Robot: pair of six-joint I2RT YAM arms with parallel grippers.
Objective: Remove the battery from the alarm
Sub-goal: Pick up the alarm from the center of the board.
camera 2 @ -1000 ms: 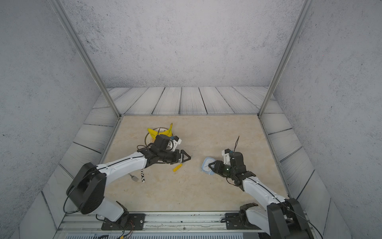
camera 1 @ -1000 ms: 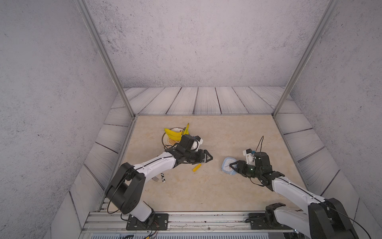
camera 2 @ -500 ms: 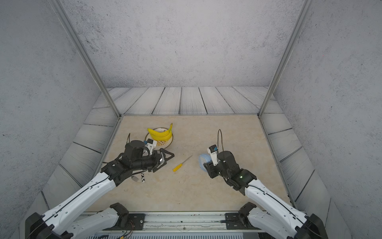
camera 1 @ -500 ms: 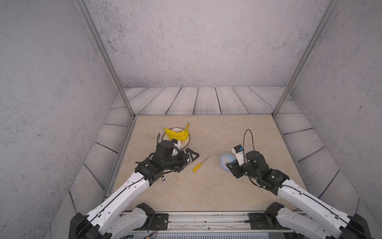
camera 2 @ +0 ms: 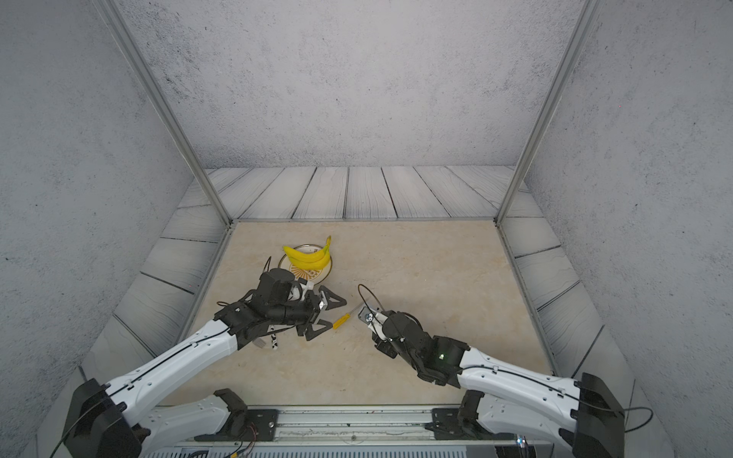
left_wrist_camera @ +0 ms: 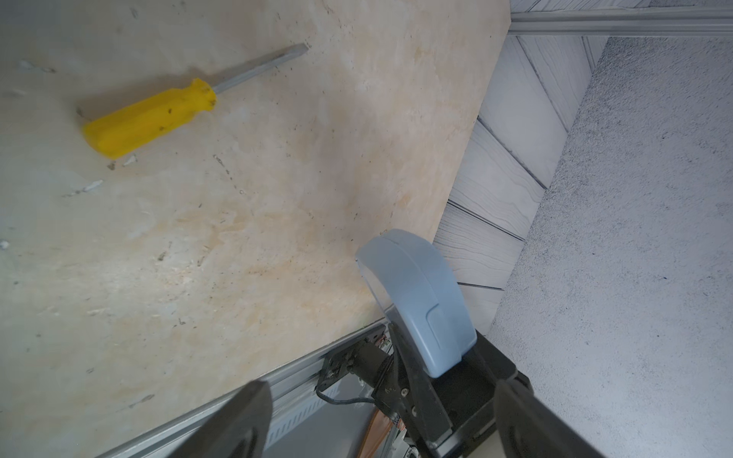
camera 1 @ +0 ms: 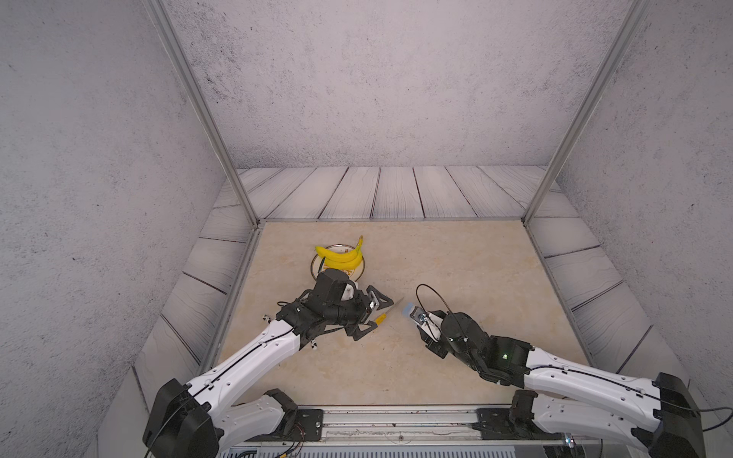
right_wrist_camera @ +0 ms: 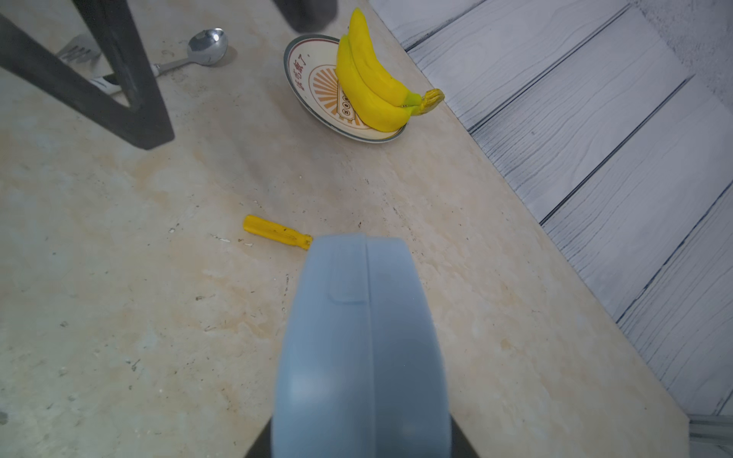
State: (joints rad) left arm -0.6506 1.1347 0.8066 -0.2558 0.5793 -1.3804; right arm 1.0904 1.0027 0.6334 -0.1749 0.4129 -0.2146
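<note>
Holding now: right gripper (left_wrist_camera: 444, 357), jaws clamped on one end of the alarm (left_wrist_camera: 416, 285), which is carried clear of the worktop (camera 1: 476, 277) with its free end pointing toward the left arm.
Alarm, detail: light-blue shell with its plain back turned to the left wrist view. A small outlined hatch sits near the held end and looks closed.
Battery: not visible in any view, so judged to be inside the alarm behind that hatch.
Left gripper (camera 1: 382, 314): jaws wide apart and empty, held raised near the screwdriver.
Screwdriver (left_wrist_camera: 150, 117): yellow handle, flat blade, lying free on the worktop between the two arms and touched by neither.
Changed in the last second: the left jaws have spread wider, with the screwdriver lying loose much where it was. The right arm has raised the alarm, which a second ago sat low at the worktop with its white face showing, and brought it nearer the left gripper.
Meaning for the task: the tool is laid aside and the alarm is offered in the air, so the next step is probably for the free left jaws to work the hatch. Removal is not yet done.
Bystanders: patterned plate (right_wrist_camera: 291, 75) with bananas (right_wrist_camera: 369, 79) and a spoon (right_wrist_camera: 207, 41) beyond the left gripper, none of them part of the task.
</note>
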